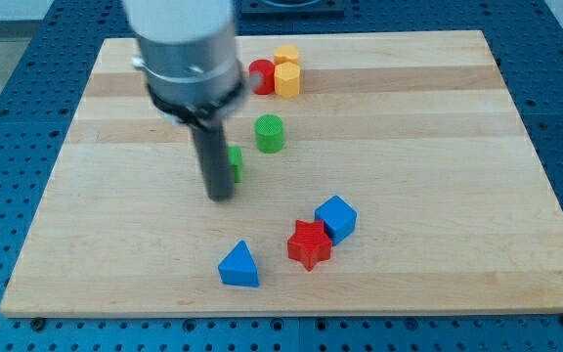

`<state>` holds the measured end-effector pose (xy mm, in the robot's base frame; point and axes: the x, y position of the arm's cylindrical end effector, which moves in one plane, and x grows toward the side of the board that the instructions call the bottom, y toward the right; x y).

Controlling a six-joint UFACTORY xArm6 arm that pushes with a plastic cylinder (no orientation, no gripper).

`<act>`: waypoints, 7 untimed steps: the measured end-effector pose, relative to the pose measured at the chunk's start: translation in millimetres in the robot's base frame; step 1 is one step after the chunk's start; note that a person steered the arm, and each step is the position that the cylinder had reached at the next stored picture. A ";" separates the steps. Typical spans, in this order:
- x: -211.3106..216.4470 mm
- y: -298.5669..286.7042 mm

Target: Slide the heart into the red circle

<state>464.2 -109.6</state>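
Observation:
The red circle point(259, 75) lies near the view's top, touching a yellow block point(288, 80) on its right. A second yellow block point(285, 55), which may be the heart, sits just above that one; its shape is hard to make out. My tip point(222, 198) rests on the board well below and to the left of them. A green block point(236, 162) is partly hidden behind the rod, just right of it. A green circle point(269, 133) stands between my tip and the red circle.
A blue triangle point(238, 265) lies below my tip near the board's bottom edge. A red star point(309, 243) and a blue cube point(336, 217) touch each other at the lower right. The wooden board point(457, 147) sits on a blue table.

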 end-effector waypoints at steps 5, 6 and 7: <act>-175.0 210.2; -264.5 209.0; -268.4 126.9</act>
<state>195.8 17.3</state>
